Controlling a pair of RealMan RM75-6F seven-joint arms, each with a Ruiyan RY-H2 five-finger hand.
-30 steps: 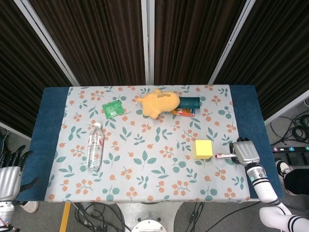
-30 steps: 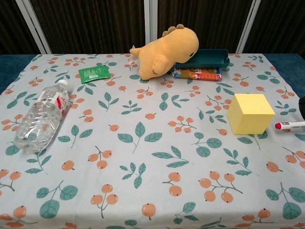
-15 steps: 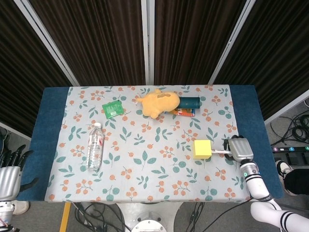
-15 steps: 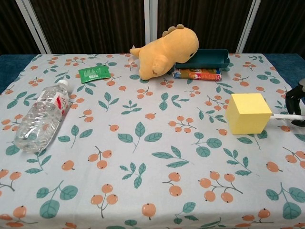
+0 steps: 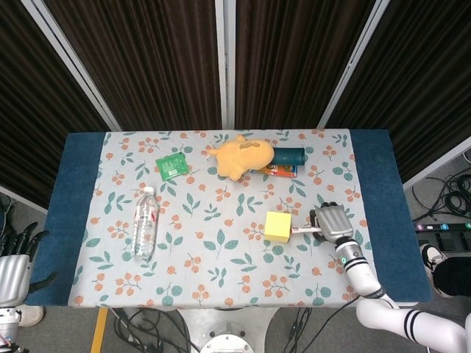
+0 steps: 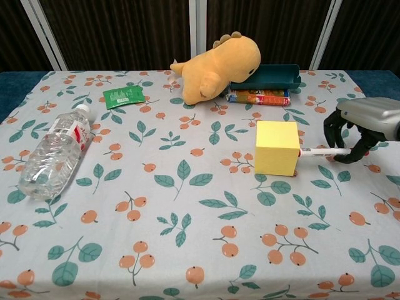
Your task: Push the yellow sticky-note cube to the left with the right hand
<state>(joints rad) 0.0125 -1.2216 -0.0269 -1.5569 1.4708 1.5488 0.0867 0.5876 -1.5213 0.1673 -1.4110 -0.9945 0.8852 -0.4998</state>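
The yellow sticky-note cube (image 5: 277,226) (image 6: 276,147) stands on the flowered cloth, right of the table's middle. A white marker (image 5: 303,231) (image 6: 322,151) lies flat between the cube and my right hand (image 5: 333,223) (image 6: 362,125), one end against the cube's right face. The hand's fingers arch down over the marker's other end with gaps between them. I cannot tell whether they pinch the marker or only touch it. My left hand (image 5: 13,268) hangs off the table's left front corner, fingers apart, holding nothing.
A clear water bottle (image 5: 145,222) (image 6: 53,152) lies on its side at the left. At the back are a green packet (image 5: 172,165), an orange plush dinosaur (image 5: 241,156) (image 6: 219,59), a teal box (image 6: 265,77) and a snack packet (image 6: 259,97).
My right hand has moved left, driving the marker into the cube. The cube has slid left across the cloth. The left hand has stayed put.
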